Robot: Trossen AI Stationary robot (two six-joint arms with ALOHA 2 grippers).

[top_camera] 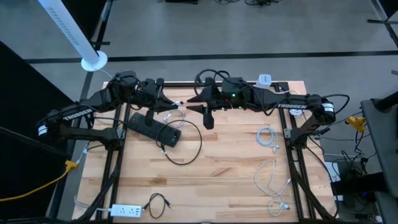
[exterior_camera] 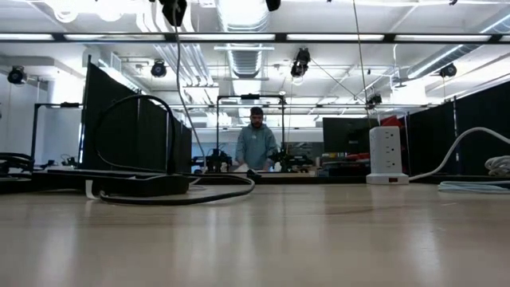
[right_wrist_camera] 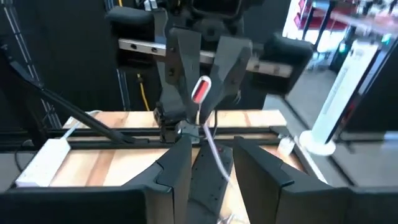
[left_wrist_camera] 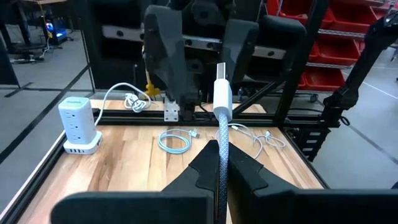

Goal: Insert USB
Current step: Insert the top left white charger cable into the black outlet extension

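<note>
Pale wood planks make up the bench (top_camera: 230,168), framed by dark rails. Above its far half the two arms meet nose to nose. The left gripper (top_camera: 177,104) is closed on a white USB plug (left_wrist_camera: 222,95) with a braided grey cable (left_wrist_camera: 222,162) trailing back between its fingers (left_wrist_camera: 200,174); the plug stands upright in the left wrist view, its tip pointing at the other arm. The right gripper (top_camera: 189,103) faces it just beside, its fingers (right_wrist_camera: 175,165) partly open and holding nothing. From the right wrist, the left gripper's plug end shows a reddish face (right_wrist_camera: 200,90).

Below the grippers, a black power strip (top_camera: 154,129) lies on the bench with its black cord (top_camera: 189,149) looping beside it. A white charging tower (left_wrist_camera: 77,124) stands at the far edge of the bench. Coiled light cables (top_camera: 267,137) lie on the right side, and a white power strip (top_camera: 125,211) lies at the near left corner. In the low view, a person (exterior_camera: 256,143) stands in the room beyond the bench.
</note>
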